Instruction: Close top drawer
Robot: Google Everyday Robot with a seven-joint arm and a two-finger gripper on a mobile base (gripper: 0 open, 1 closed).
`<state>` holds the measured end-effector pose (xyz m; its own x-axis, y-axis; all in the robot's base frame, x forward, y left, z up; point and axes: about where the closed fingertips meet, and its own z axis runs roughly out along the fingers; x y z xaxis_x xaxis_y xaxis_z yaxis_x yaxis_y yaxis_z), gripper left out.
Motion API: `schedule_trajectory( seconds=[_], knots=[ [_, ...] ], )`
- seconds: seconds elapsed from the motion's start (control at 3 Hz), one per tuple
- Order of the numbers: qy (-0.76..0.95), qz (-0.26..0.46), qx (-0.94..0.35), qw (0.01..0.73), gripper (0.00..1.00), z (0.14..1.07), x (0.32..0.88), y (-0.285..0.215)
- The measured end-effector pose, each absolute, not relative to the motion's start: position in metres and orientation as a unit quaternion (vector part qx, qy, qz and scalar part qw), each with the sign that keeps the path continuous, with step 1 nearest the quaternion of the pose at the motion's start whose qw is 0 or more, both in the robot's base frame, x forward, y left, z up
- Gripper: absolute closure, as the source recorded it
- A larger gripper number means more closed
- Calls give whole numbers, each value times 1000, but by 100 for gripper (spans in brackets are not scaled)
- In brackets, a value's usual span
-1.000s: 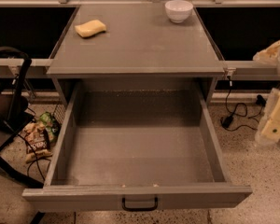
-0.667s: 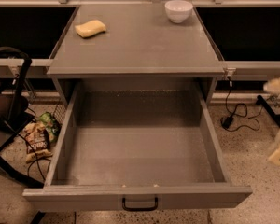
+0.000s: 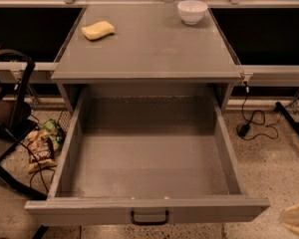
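Found the top drawer (image 3: 149,171) drawn far out of the grey cabinet (image 3: 149,75) toward the camera, bare inside, with the front panel (image 3: 79,214) nearest the lens and the small black handle (image 3: 149,218) centred low on it. Logged no shift in it against the views from a second back: same reach, same squareness. Tracked a pale shape, taken for the gripper (image 3: 296,219), from mid-height at the right edge down into the bottom right corner; placed it now just beyond the right end of the front panel and apart from it. Cannot tell how wide the claw stands, with only a sliver inside the view. Read the drop as a descent toward panel height: approach only, no contact. Judged the next need as getting in front of the panel and pushing straight toward the cabinet, near the middle rather than at the right end, to avoid skewing the drawer on its runners. Noted on the cabinet top a yellow sponge (image 3: 97,30) at rear left and a white bowl (image 3: 192,11) at rear right, both well apart from the drawer's path. Noted snack bags (image 3: 40,148) on the floor left of the cabinet and a black cable (image 3: 246,126) at right, neither blocking the travel.
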<state>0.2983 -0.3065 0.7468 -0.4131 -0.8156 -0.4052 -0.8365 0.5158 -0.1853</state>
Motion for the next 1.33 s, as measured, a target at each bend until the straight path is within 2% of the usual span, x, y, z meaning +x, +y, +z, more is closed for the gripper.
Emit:
schedule_trajectory(
  seconds=[0.33, 0.67, 1.33],
  knots=[
    [853, 79, -461, 232, 93, 658, 269, -311],
    [841, 112, -468, 249, 100, 609, 276, -296],
    [800, 144, -510, 281, 100, 581, 315, -242]
  ],
)
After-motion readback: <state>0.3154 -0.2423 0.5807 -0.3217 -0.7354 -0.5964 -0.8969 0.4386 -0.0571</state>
